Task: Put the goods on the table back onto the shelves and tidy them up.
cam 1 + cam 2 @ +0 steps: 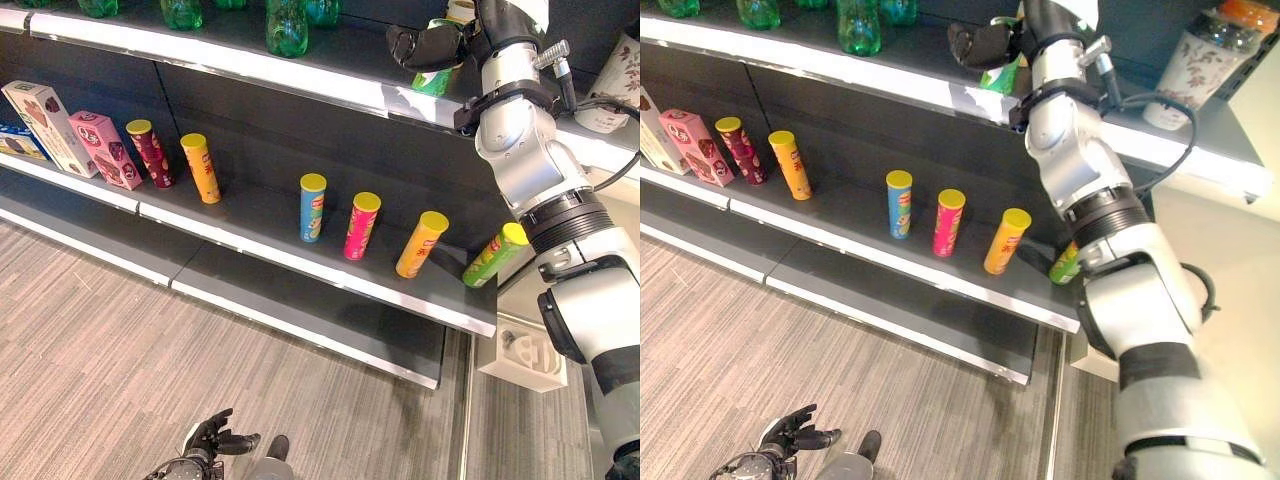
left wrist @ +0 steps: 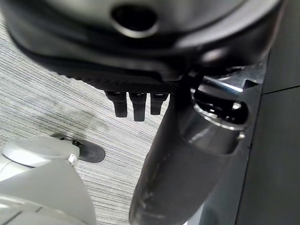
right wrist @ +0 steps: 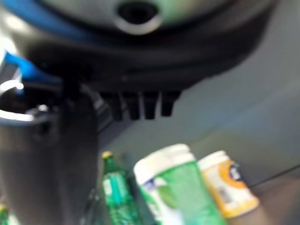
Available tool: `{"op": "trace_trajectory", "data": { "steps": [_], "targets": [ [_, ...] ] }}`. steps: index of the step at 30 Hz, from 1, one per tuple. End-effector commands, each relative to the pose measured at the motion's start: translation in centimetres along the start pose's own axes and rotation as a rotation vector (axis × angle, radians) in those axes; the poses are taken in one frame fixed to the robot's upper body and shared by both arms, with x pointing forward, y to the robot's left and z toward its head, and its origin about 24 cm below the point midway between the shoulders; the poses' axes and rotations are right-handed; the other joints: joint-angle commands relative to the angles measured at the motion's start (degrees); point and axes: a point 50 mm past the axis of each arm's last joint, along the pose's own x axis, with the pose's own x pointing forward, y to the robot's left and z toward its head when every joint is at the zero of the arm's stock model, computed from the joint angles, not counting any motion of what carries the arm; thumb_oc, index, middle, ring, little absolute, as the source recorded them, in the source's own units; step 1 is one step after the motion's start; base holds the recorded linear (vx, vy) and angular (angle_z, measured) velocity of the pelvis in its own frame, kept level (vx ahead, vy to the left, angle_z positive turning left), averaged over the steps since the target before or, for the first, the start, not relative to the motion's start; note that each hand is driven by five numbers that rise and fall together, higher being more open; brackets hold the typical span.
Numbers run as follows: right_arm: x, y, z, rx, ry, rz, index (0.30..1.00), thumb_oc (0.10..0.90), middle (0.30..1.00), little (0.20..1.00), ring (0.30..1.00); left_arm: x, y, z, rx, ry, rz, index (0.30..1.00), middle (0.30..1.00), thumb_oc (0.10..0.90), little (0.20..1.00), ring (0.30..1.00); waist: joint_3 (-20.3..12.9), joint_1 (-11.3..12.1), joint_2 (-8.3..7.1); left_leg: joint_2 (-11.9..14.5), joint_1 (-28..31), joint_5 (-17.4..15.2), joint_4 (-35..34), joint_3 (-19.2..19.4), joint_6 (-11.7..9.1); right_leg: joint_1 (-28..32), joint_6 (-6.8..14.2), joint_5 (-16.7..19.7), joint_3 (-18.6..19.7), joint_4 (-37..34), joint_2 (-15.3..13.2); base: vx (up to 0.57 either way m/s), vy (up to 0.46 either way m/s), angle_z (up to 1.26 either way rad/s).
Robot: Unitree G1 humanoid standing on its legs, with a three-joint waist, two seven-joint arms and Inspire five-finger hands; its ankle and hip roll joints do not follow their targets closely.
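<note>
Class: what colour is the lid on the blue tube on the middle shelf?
Yellow lid, clearest in left eye view.

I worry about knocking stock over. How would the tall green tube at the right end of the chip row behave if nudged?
The green tube is tall and narrow beside the shelf's right end, so it probably tips easily. Round-sided, it would likely roll.

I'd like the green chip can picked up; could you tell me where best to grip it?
Wrap the right hand round the green can's middle, coming from the aisle side: it stands upright at the shelf's right end, its yellow lid uppermost and body exposed.
</note>
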Motion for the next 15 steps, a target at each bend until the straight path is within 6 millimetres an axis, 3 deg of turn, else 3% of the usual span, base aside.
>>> {"op": "trace_trajectory", "data": {
  "steps": [1,15],
  "targets": [
    [2.2,-3.9,3.3,-0.075,-0.126,-0.142,0.900,0.800,0.900,0.900,0.900,0.4,0.9,1.9,0.030,-0.066,0.023,0.900,0.900,0.800,0.900,0.900,-1.5,1.1,-0.59,0.3,2.4,-2.7,-4.3,2.3,0.1,5.0,5.6,-1.9,-1.1,0.7,-3.7,0.00,0.000,0.00],
    [2.4,-2.5,2.3,-0.223,-0.086,-0.066,0.900,0.800,0.900,0.900,0.900,0.3,1.0,1.8,0.020,-0.066,0.024,0.900,0.900,0.800,0.900,0.900,-1.2,0.7,-0.47,0.2,2.2,-2.6,-4.3,2.1,0.1,5.0,5.6,-1.8,-1.4,0.8,-3.7,0.00,0.000,0.00]
  ]
}}
